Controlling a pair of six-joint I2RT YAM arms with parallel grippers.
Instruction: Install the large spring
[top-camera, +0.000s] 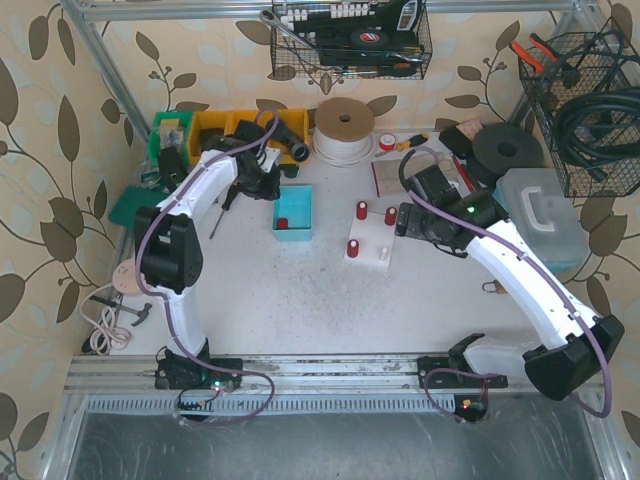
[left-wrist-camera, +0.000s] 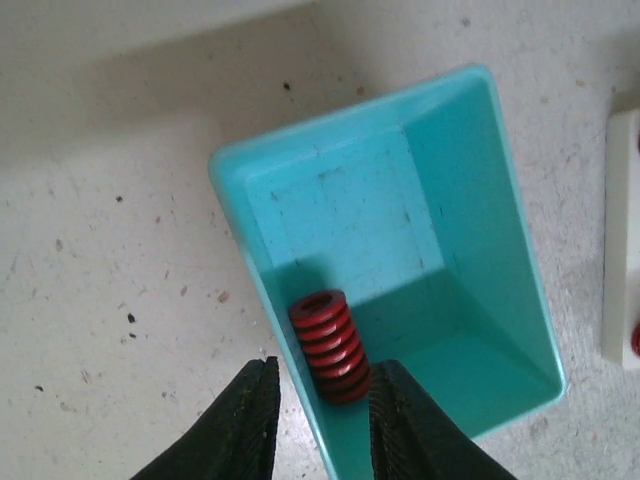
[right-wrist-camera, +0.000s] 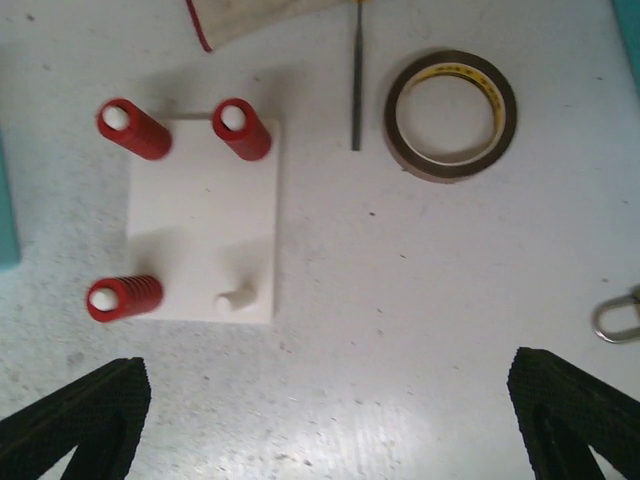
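The left gripper (left-wrist-camera: 322, 415), fingers narrowly parted, is hovering above the near wall of the teal plastic bin (left-wrist-camera: 480, 200) and the red coil spring (left-wrist-camera: 330, 345) leaning inside it. It is pinching neither. The right wrist view alone is showing the right gripper (right-wrist-camera: 325, 400) spread wide, white peg plate (right-wrist-camera: 205, 210) ahead.

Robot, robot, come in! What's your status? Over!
Left gripper hovering above spring and bin wall, grip empty. Right gripper open above board. One peg bare. Over.

left fingers (left-wrist-camera: 245, 430) narrowly parted; right fingers (right-wrist-camera: 80, 420) spread wide
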